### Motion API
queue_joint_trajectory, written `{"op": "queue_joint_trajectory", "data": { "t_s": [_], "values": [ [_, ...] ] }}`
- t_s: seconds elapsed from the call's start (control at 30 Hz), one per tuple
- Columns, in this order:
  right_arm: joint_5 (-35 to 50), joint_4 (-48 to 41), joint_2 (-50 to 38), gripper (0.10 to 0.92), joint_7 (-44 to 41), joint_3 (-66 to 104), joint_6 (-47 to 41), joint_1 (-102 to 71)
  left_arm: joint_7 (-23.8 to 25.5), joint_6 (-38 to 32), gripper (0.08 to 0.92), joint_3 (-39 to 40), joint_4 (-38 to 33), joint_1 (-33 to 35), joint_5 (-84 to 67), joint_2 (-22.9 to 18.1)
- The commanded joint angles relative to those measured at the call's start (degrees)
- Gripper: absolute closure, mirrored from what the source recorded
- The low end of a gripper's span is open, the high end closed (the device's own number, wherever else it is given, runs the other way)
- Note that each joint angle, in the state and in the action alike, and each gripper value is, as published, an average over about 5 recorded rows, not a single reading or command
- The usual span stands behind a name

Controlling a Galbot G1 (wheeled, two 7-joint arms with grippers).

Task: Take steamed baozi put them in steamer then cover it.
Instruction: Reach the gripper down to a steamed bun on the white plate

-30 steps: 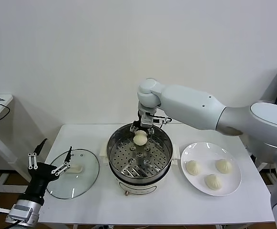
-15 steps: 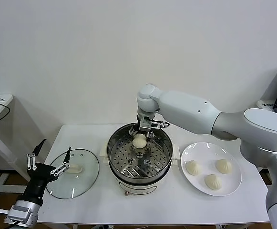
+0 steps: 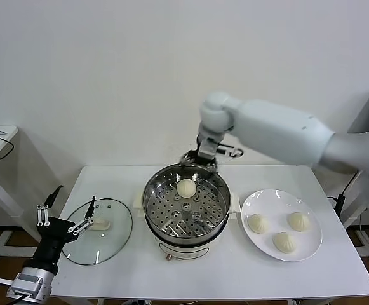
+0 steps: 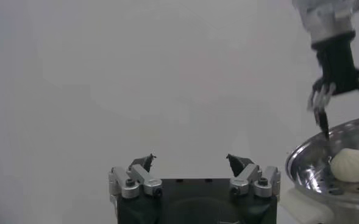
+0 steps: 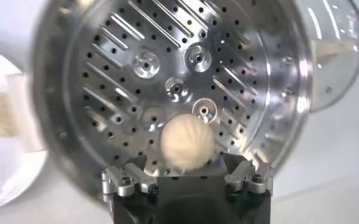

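One baozi in steamer, three on plate.

My left gripper [image 3: 67,219] hangs parked, fingers spread and empty, over the near-left table edge by the glass lid [image 3: 98,239]. Steamer [image 3: 185,210] stands mid-table; one baozi [image 3: 186,187] lies on its tray, toward the back. My right gripper [image 3: 200,160] hovers above the back rim, fingers released, holding nothing. Three baozi [image 3: 286,241] sit on the plate [image 3: 254,202].

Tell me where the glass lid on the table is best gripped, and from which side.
Probably by the white knob at the centre of the glass lid, coming straight down from above. The lid lies flat on the table with the knob pointing up; the knob is its only raised part, and the thin rim sits against the surface. The left gripper, fingers open, is nearest.
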Motion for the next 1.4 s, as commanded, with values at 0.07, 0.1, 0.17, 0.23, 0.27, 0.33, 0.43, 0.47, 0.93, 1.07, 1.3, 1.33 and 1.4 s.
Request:
{"op": "queue_joint_trajectory", "data": {
  "t_s": [0.07,0.1,0.17,0.23,0.27,0.33,0.43,0.47,0.93,1.07,1.3,1.33,1.4],
  "values": [
    [14.2,10.1,-22.5,0.203,-2.8,-6.9,-23.5,5.9,-0.1,0.0,0.177,1.1,-0.3,0.1,0.7,0.1],
    [13.8,9.8,-23.6,0.203,-3.0,-7.1,-25.2,4.9,-0.1,0.0,0.177,1.3,-0.3,0.1,0.8,0.0],
    [11.9,8.8,-25.2,0.203,-3.3,-6.4,-27.9,2.0,-0.1,0.0,0.177,1.7,-0.3,0.0,1.0,0.0],
    [9.7,7.8,-26.1,0.203,-3.4,-4.8,-30.4,-1.5,-0.2,-0.1,0.177,2.0,-0.3,-0.1,1.1,-0.1],
    [8.8,7.3,-26.4,0.203,-3.3,-3.7,-31.5,-3.7,-0.2,-0.1,0.177,2.1,-0.3,-0.1,1.2,-0.1],
    [7.9,6.3,-26.5,0.203,-2.8,-1.2,-33.4,-8.0,-0.2,-0.1,0.177,2.4,-0.3,-0.1,1.3,-0.2],
    [6.9,4.7,-26.1,0.203,-0.9,2.9,-35.2,-14.3,-0.2,-0.2,0.177,2.8,-0.2,-0.1,1.4,-0.3],
    [6.5,4.2,-25.8,0.203,0.1,4.1,-35.7,-16.0,-0.2,-0.3,0.177,3.0,-0.1,-0.2,1.4,-0.3],
    [1.7,-1.3,-22.1,0.203,5.6,12.3,-39.0,-29.7,-0.3,-0.4,0.177,4.3,0.8,-1.0,1.5,-0.2],
    [0.6,-2.6,-20.8,0.203,6.6,14.3,-38.9,-32.5,-0.3,-0.5,0.177,4.3,1.0,-1.0,1.5,-0.2],
    [-0.3,-4.6,-18.7,0.203,7.6,17.1,-38.6,-36.0,-0.3,-0.4,0.177,4.3,0.9,-0.9,1.5,-0.3],
    [-0.5,-4.8,-18.5,0.203,7.8,17.5,-38.5,-36.4,-0.3,-0.4,0.177,4.3,1.0,-0.9,1.5,-0.3],
    [-0.8,-5.2,-18.1,0.203,8.3,18.1,-38.2,-37.1,-0.3,-0.4,0.177,4.3,1.1,-0.9,1.6,-0.3]
  ]
}}
